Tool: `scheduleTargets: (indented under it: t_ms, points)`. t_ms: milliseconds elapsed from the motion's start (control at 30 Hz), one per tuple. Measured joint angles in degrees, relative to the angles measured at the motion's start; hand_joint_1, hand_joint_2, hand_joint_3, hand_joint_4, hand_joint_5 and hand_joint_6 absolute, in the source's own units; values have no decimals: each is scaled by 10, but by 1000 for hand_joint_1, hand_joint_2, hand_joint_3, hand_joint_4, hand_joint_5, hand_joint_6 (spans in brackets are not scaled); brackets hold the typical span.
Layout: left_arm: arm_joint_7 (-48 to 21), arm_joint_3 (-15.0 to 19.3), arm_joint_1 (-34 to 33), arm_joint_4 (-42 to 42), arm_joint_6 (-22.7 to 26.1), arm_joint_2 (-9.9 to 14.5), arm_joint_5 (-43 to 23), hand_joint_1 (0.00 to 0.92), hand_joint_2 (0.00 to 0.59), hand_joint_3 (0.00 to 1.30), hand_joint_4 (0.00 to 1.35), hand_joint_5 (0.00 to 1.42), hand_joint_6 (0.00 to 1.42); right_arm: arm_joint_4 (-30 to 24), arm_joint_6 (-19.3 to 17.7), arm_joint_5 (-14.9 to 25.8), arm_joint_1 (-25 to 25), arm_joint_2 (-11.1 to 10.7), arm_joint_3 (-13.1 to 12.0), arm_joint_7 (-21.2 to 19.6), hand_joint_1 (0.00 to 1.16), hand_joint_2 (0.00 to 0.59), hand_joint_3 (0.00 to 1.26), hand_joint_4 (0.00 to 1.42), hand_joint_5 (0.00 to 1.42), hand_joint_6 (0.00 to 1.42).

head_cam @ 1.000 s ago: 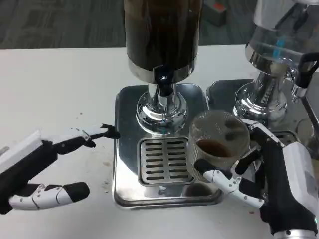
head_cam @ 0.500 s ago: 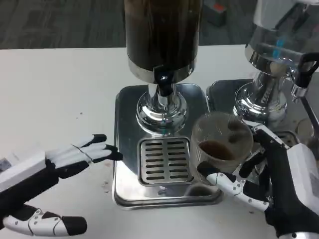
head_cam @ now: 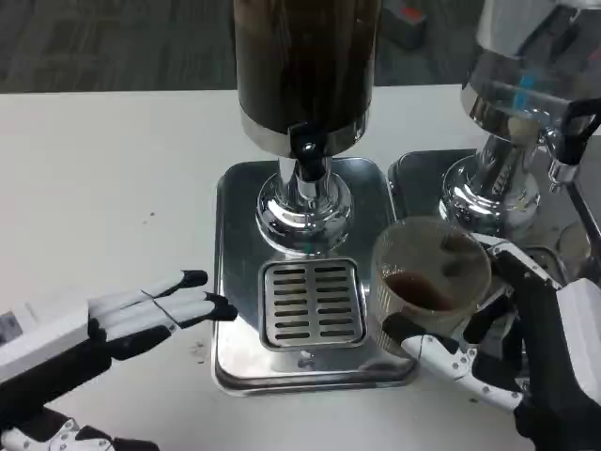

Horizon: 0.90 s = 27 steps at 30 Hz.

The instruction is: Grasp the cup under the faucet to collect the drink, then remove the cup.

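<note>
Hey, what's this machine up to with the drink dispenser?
The robot's right hand holds a clear cup with a little dark drink in the bottom. The cup is off to the right of the faucet, over the right edge of the metal drip tray, not beneath the spout. The left hand holds nothing, its fingers stretched out flat over the table just left of the tray. A second dispenser stands to the right.

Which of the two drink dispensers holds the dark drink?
The centre dispenser, standing above the slotted drip grate; its tank is dark brown. The dispenser on the right has a clear, pale tank.
</note>
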Motion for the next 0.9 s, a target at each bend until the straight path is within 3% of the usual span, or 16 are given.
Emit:
scheduleTargets:
  t_ms: [267, 900]
  points:
    - [26, -15, 0, 1, -21, 2, 1, 0, 127, 96, 0, 0, 186, -24, -2, 0, 27, -10, -2, 4, 704, 203, 550, 707, 945, 1304]
    - [73, -72, 0, -18, -33, 27, -1, 0, 128, 89, 0, 0, 185, -72, -9, -6, 95, -11, 2, 9, 705, 201, 563, 707, 956, 1316]
